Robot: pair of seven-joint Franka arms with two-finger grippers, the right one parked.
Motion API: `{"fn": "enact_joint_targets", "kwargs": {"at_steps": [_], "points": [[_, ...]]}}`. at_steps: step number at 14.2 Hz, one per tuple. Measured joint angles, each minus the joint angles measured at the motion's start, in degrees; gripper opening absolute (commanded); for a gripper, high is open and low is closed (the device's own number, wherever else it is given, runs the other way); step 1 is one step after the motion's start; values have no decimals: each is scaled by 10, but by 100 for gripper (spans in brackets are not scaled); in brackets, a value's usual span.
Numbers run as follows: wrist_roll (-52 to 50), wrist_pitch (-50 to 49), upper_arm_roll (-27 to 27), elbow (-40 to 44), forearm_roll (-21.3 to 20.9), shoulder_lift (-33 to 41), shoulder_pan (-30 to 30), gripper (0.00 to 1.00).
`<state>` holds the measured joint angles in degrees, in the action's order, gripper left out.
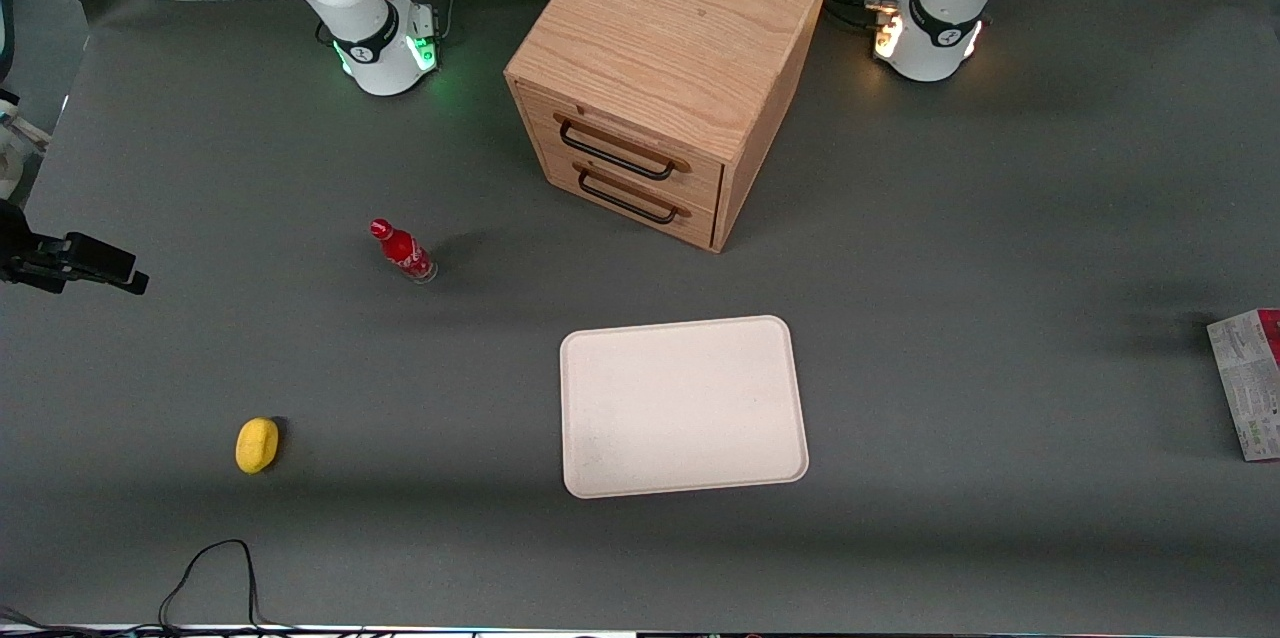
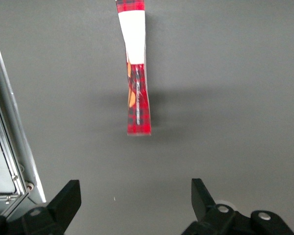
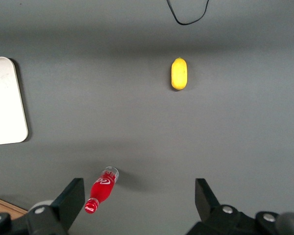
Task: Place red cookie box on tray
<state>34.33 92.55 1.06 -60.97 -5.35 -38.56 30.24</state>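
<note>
Pincer point(image 2: 134, 198) gapes wide, empty, above red cookie box point(image 2: 137, 83)

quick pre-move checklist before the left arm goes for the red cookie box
1. Gripper open: ok, fingers spread wide.
2. Gripper empty: ok, nothing between the fingers.
3. Red cookie box under the gripper: ok, visible on the table, not yet between the fingers.
4. Box free of neighbours: ok, only bare mat around it.
5. Tray ready: ok, nothing lies on it.
6. Box orientation: cannot tell for sure; it seems to stand on a narrow edge.
</note>
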Motion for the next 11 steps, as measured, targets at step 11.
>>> {"fn": "enact_joint_targets", "kwargs": {"at_steps": [11], "points": [[-12,166,-2,-16,0,-127,1,100]]}}
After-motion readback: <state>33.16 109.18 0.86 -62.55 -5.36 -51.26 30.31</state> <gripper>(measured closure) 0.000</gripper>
